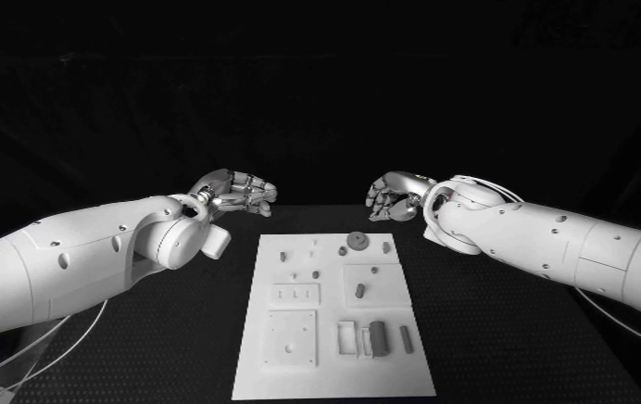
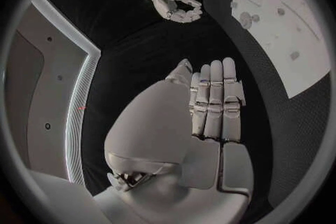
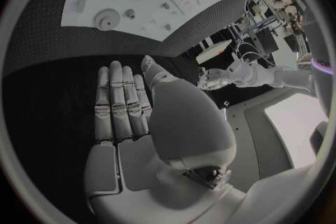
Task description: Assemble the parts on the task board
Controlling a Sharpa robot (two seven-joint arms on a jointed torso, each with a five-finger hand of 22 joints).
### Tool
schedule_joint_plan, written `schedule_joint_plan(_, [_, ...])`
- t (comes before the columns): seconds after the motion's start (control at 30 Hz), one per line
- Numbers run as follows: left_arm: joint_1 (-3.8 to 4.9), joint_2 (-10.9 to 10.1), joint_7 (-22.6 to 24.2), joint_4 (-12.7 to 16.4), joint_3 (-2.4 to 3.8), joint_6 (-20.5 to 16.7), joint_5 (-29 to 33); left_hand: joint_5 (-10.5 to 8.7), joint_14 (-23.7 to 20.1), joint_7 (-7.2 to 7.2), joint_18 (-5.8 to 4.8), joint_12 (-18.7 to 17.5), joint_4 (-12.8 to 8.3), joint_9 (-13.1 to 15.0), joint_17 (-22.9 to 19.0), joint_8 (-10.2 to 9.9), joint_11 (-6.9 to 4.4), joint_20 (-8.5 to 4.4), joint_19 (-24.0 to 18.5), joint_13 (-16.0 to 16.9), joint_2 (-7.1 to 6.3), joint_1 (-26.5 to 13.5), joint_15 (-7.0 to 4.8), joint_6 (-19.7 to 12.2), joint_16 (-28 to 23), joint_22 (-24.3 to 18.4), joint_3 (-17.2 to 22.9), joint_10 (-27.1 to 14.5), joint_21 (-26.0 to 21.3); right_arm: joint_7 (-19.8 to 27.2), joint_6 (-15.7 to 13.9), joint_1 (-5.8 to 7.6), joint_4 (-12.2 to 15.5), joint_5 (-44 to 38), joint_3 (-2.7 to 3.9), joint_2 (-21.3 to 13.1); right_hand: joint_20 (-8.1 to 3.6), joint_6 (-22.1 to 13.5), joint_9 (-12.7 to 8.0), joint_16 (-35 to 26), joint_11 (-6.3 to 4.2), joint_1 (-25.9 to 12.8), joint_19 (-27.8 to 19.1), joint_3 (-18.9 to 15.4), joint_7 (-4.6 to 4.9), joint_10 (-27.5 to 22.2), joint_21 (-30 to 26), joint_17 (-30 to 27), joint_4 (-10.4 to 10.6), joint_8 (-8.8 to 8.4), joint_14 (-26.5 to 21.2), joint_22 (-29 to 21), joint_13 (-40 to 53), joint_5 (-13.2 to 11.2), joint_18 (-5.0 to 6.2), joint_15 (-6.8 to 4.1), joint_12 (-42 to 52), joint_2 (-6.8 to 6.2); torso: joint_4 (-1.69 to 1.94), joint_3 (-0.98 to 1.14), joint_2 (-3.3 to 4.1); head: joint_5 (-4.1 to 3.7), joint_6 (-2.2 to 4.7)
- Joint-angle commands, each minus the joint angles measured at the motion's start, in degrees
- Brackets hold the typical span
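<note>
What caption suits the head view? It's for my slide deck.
Both hands, left hand and right hand, hover empty beyond the task board carrying small parts.

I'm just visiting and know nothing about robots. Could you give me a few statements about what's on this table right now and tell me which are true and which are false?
1. The left hand holds a part. False: it holds nothing.
2. The task board lies between the two arms. True.
3. The right hand presses on the board. False: it hovers beyond the board's far edge.
4. A round gear-like part sits near the board's far end. True.
</note>
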Motion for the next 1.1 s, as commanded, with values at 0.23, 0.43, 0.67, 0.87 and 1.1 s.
schedule_joint_plan(0.23, [1.18, -1.67, 0.05, 4.01, 0.09, 0.31, -1.1, 0.03, 0.55, 0.09, -1.05, -0.91, 0.07, -0.35, 0.55, -0.71, 0.3, -0.47, 0.63, 0.05, -1.05, -0.79, 0.1, 0.46, -0.87, -0.18, -0.88, 0.51, -0.54, -5.83, 1.04, -0.31, 0.26, -12.63, 0.13, 2.34, -6.36, 5.91, 4.75, 12.97, -3.5, -19.76, 14.65, 24.48, -1.94, 8.69, 12.07, 11.8, -19.82, -1.61, 11.45, 3.44, 3.63, 0.26, 1.2, -6.3, -1.86, -1.52, 2.84, -0.68, 2.44, -1.91, -0.47])
schedule_joint_plan(0.43, [2.05, -2.91, 0.02, 5.78, 0.09, -0.28, -1.5, 0.0, 0.62, 0.12, -1.16, -1.19, 0.08, -0.46, 0.73, -0.87, 0.34, -0.57, 0.7, 0.07, -1.25, -1.09, 0.08, 0.44, -1.06, -0.21, -1.01, 0.55, -0.64, -6.81, 1.62, -0.61, 0.59, -17.73, 0.13, 3.18, -6.78, 4.42, 5.38, 13.97, -3.0, -24.86, 14.87, 20.78, -1.44, 7.22, 14.15, 12.7, -19.62, -2.6, 11.66, 3.37, 3.78, 0.22, 1.2, -5.88, -3.28, -3.83, 3.56, -1.05, 3.42, -2.39, -1.04])
schedule_joint_plan(0.67, [2.25, -3.6, 0.15, 6.48, 0.09, -0.67, -1.76, -0.03, 0.7, 0.18, -1.31, -1.61, 0.11, -0.61, 0.98, -1.07, 0.41, -0.69, 0.79, 0.1, -1.43, -1.65, 0.07, 0.43, -1.36, -0.26, -1.12, 0.56, -0.79, -7.27, 2.31, -1.61, 0.89, -22.17, 0.13, 4.0, -7.13, 3.32, 5.31, 14.46, -2.25, -25.49, 14.78, 19.97, -0.94, 5.1, 15.33, 13.16, -19.53, -3.7, 11.85, 3.3, 3.43, 0.24, 1.2, -5.25, -5.12, -3.81, 4.09, -1.42, 4.26, -2.91, -1.36])
schedule_joint_plan(0.87, [2.25, -4.02, 0.63, 6.92, 0.1, -1.41, -1.76, -0.08, 0.63, 0.32, -1.53, -2.56, 0.11, -0.85, 1.34, -1.45, 0.74, -0.77, 0.75, 0.01, -1.87, -2.55, 0.12, 0.23, -1.95, -0.36, -1.25, 0.1, -1.12, -7.48, 1.98, -2.27, 0.44, -24.59, 0.14, 4.58, -7.29, 2.2, 4.82, 14.87, -1.27, -25.96, 14.8, 19.96, -0.39, 2.31, 16.18, 13.51, -19.43, -4.88, 12.04, 3.24, 2.39, 0.26, 1.2, -4.34, -7.28, -4.07, 4.6, -1.68, 5.07, -3.43, -1.62])
schedule_joint_plan(1.1, [2.23, -4.91, 0.86, 7.58, 0.1, -1.43, -1.76, -0.12, 0.55, 0.44, -1.66, -3.66, 0.08, -1.04, 1.7, -1.76, 1.22, -0.78, 0.65, -0.25, -2.32, -3.07, 0.19, 0.07, -2.53, -0.44, -1.2, -0.69, -1.44, -7.9, 2.24, -3.15, -0.46, -27.18, 0.14, 5.11, -7.45, 1.34, 4.32, 15.31, -0.94, -25.68, 14.91, 20.25, 0.05, 1.64, 16.82, 13.82, -19.5, -5.71, 12.26, 3.25, 1.75, 0.25, 1.2, -4.04, -7.78, -4.42, 5.17, -1.93, 5.84, -4.48, -1.64])
